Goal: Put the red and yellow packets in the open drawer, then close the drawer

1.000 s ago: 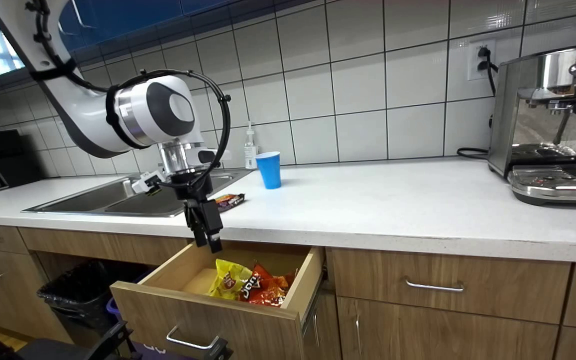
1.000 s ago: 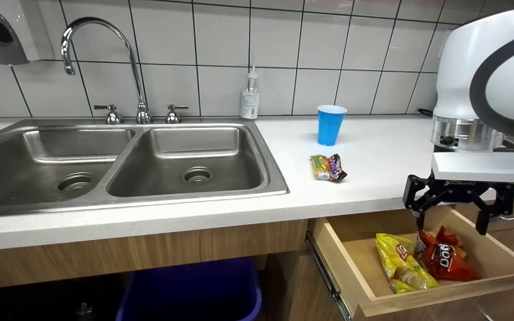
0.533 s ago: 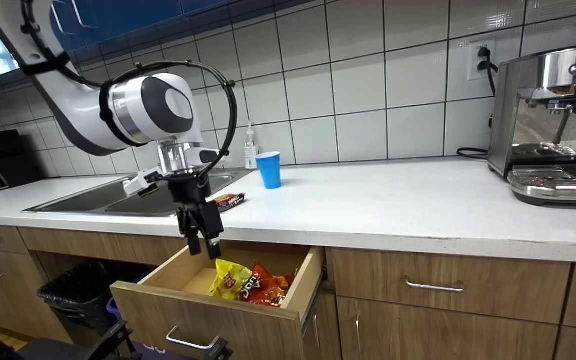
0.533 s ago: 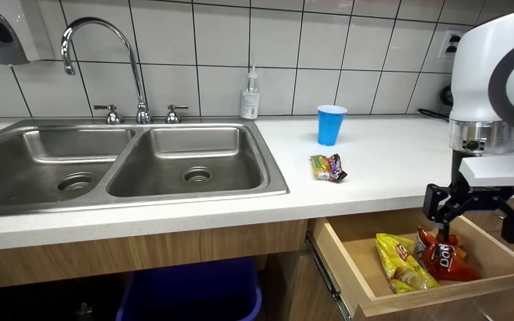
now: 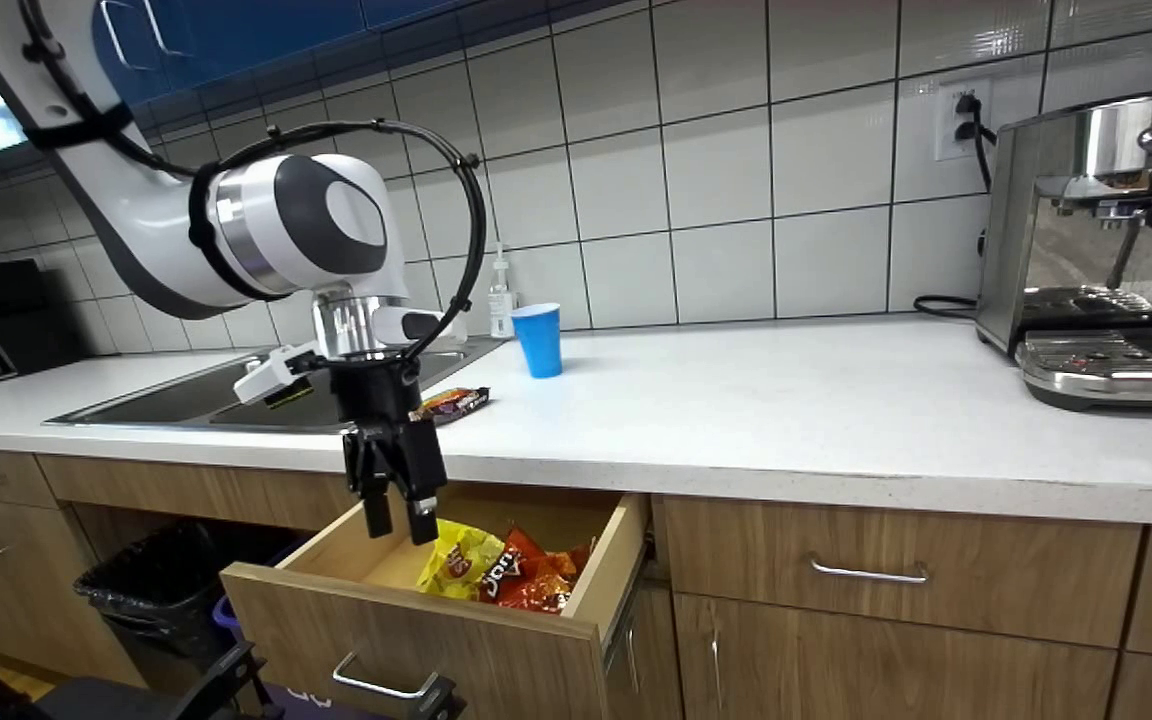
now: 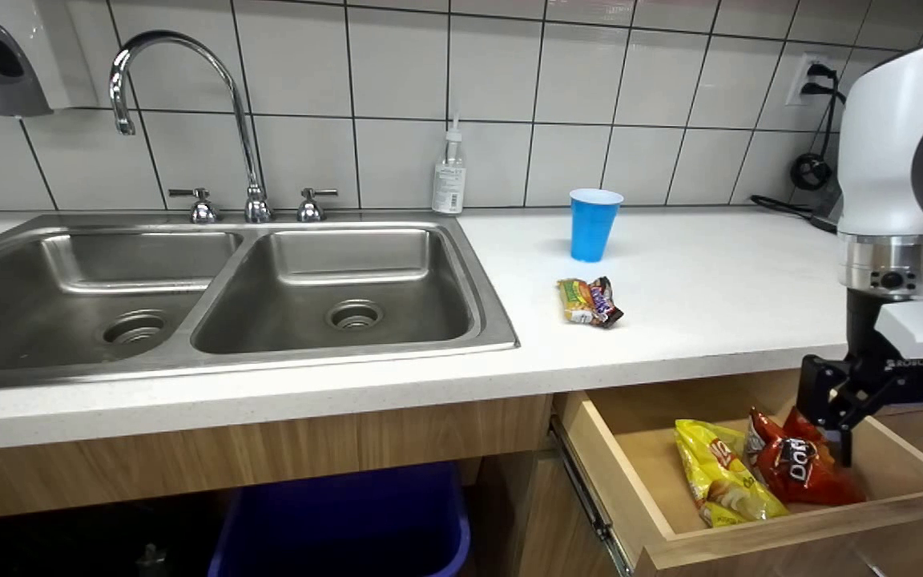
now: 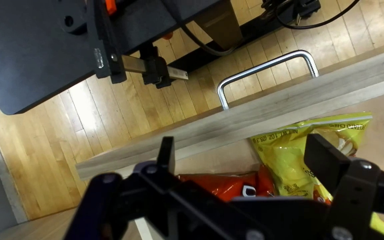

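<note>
Wrist view: white lettering is seen on crumpled red plastic packet [image 7: 225, 185] between angular black fingers [image 7: 324, 160]; dark print is seen on crinkled yellow plastic packet [image 7: 285, 163] partly behind one finger.

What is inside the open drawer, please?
The open drawer holds a yellow potato chip bag and a red Doritos bag, side by side. Anything beneath them is covered, and in the wrist view the gripper hides much of the red Doritos bag.

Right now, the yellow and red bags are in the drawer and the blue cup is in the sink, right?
No, the blue cup stands on the counter outside the sink, as both exterior views show. The yellow bag and red bag are in the drawer.
</note>
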Motion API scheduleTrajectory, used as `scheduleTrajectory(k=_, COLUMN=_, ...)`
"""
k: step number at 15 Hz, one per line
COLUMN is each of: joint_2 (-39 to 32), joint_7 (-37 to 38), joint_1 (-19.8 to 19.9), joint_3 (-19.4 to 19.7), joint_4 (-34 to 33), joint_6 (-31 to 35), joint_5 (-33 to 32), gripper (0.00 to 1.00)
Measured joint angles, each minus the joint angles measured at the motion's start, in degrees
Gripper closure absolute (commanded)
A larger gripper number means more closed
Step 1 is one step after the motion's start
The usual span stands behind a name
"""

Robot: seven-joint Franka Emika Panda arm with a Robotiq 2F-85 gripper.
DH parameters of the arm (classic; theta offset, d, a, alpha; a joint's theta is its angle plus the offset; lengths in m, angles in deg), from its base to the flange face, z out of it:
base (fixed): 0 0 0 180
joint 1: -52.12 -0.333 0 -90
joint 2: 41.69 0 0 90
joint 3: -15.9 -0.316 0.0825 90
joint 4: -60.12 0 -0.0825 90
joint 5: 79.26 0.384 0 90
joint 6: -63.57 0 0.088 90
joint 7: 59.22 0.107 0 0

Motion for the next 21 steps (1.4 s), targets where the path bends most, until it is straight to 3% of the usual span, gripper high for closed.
scheduleTrajectory(k=21, joint_2=-1.9, joint_7=-3.0, joint_1=1.5, joint_3=2.7, joint_4=3.6, joint_6=-0.9, joint_5=-7.7, gripper=0.00)
